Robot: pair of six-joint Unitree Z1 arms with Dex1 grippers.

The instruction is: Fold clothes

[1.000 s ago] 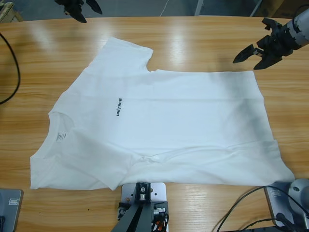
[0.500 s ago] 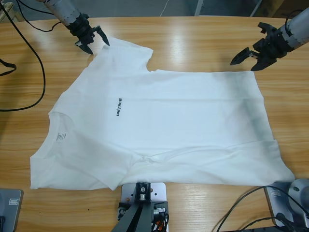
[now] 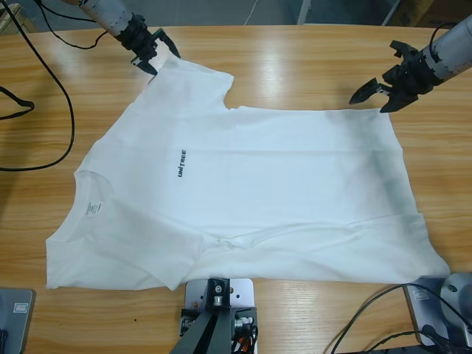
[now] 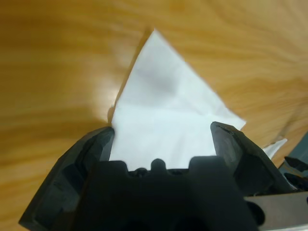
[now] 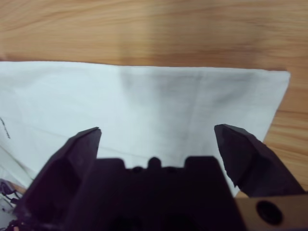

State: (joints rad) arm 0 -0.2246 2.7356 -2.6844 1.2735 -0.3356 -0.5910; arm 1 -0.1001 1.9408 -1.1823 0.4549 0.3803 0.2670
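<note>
A white T-shirt point(image 3: 243, 195) lay spread flat on your wooden counter point(image 3: 295, 63), neck hole toward the left edge of the high view and hem toward the right. Small black lettering point(image 3: 181, 163) sat on the chest, and a small label point(image 3: 92, 209) showed inside the collar. The shirt had not shifted over the last second.

Your left tool point(image 3: 156, 53) had changed most. A second earlier it was barely inside the top edge of the high view; half a second earlier it hovered off the far sleeve's outer side; at this moment it sat at the top corner of the far sleeve point(image 3: 193, 81). Its jaws were spread apart, and the left wrist view showed the sleeve's white point point(image 4: 166, 115) lying between them, not pinched.

Your right tool point(image 3: 374, 94) had crept slightly toward the bottom of the view and hung over bare counter just beyond the far hem corner point(image 3: 380, 114). Its jaws were also spread wide. The right wrist view looked down on the shirt's far side edge point(image 5: 159, 108) ahead of the two black jaws, with wood beyond it.

A black cable point(image 3: 51, 81) looped across the counter's left end.
</note>
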